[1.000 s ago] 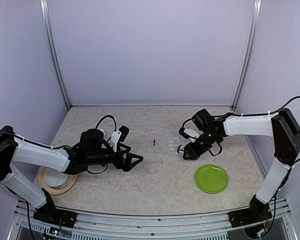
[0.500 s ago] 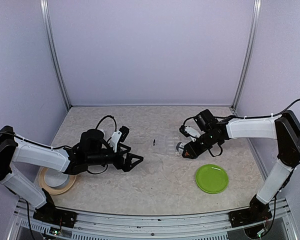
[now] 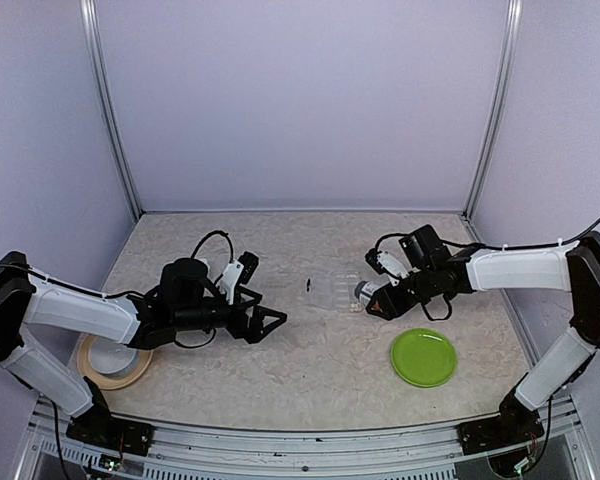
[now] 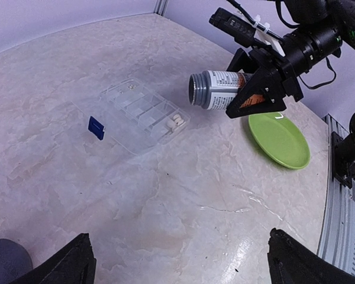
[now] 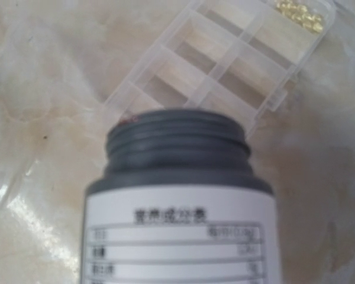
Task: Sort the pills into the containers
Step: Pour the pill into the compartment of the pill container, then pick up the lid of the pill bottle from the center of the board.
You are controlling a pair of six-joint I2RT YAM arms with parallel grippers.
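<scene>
Two tools flank the clear compartment box (image 4: 136,112) mid-table. The right tool (image 3: 382,300) is clamped on the gray bottle (image 4: 216,89), held on its side just right of the box, mouth toward it. The left tool (image 3: 265,322) has its jaws wide apart.

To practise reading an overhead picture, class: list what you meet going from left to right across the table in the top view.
White bowl → left pincer → clear pill organiser → labelled bottle → green plate.
</scene>
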